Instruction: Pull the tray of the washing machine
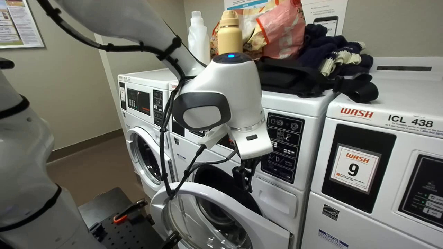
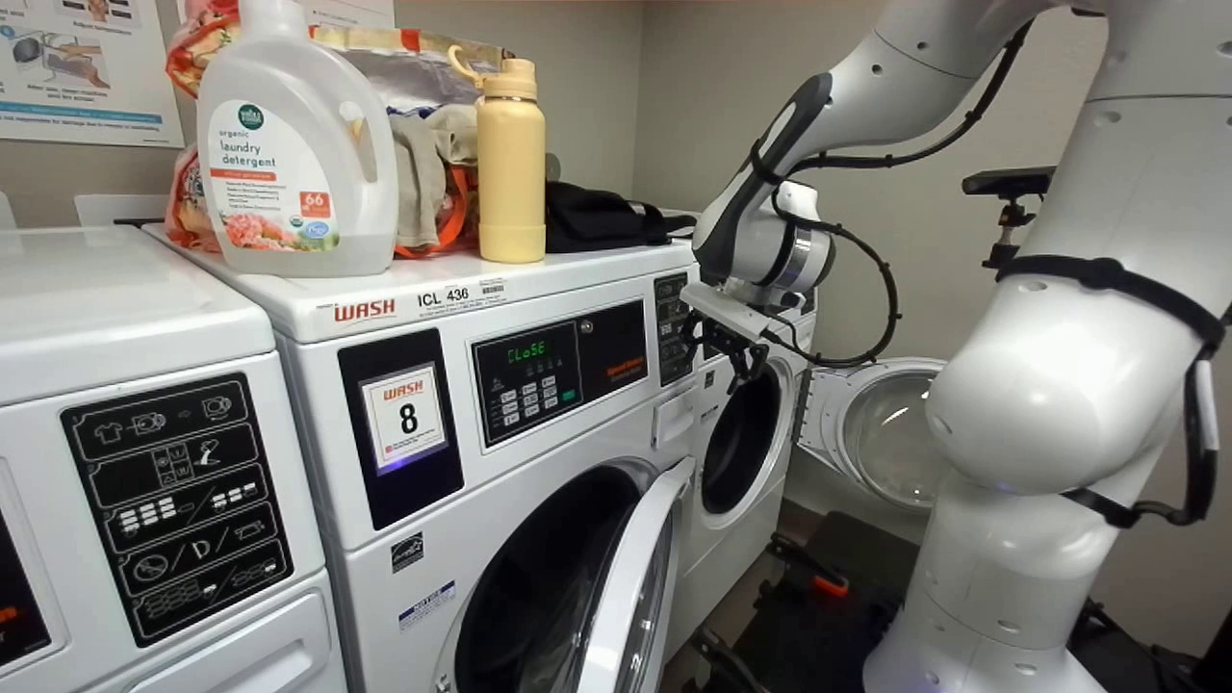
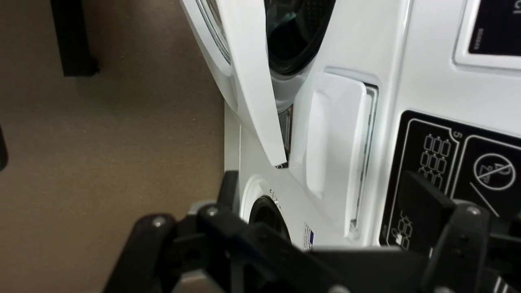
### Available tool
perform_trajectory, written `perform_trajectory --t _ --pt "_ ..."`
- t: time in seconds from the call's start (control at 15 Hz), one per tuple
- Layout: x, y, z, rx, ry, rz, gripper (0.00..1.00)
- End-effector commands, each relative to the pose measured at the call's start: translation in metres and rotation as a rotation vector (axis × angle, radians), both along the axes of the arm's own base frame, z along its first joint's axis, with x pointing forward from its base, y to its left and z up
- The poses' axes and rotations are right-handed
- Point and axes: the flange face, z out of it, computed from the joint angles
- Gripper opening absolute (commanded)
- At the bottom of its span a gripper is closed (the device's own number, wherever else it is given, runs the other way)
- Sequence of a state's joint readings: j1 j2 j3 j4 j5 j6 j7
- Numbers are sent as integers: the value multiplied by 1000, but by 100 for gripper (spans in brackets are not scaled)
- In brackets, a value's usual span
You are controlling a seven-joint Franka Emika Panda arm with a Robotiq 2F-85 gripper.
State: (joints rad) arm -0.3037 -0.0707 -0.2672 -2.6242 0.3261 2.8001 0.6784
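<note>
Fingers (image 3: 229, 190), wide apart, empty, hang clear of the tray (image 3: 338, 146), its edge gapped.

3 views share washer 8 (image 2: 539, 457)

The bent arm (image 2: 1030, 385) holds its tool (image 3: 327, 189) angled down, fingers (image 3: 230, 190) apart.

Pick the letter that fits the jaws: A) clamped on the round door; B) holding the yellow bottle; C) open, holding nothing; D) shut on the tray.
C: in the wrist view the jaws stand wide apart with nothing gripped, and the tray shows beyond the gap between them.
</note>
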Motion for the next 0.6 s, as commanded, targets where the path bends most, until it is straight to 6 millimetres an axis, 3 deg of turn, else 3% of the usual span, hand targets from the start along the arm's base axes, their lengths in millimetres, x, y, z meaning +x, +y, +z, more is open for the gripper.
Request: perform_trajectory --t 0.0,0.53 --pt "3 3 -11 10 -8 -61 100" --pt "8 1 -27 19 11 -81 100"
